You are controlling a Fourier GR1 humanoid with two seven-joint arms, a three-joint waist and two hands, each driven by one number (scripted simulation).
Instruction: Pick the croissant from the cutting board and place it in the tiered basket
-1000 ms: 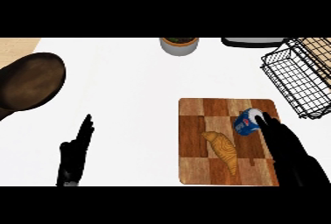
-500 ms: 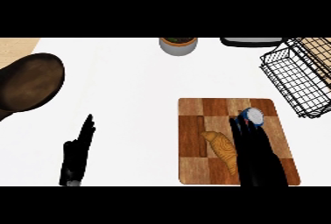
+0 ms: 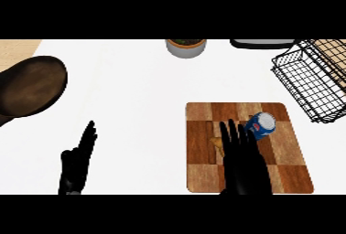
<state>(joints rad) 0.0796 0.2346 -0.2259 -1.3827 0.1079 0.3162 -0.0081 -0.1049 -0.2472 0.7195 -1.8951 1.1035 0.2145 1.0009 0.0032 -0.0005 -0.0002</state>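
Black right hand (image 3: 242, 155) — fingers straight — lies flat over the croissant (image 3: 218, 144).

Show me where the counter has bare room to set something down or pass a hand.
Widest bare stretch: between the dark bowl and cutting board, below the grey pot. A narrower gap runs between the board and tiered basket. The board is crowded: the right robot hand covers the croissant beside the blue can.

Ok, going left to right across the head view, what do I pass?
Dark wooden bowl → left hand, resting open → grey pot at the far edge → right hand over the cutting board → wire basket.
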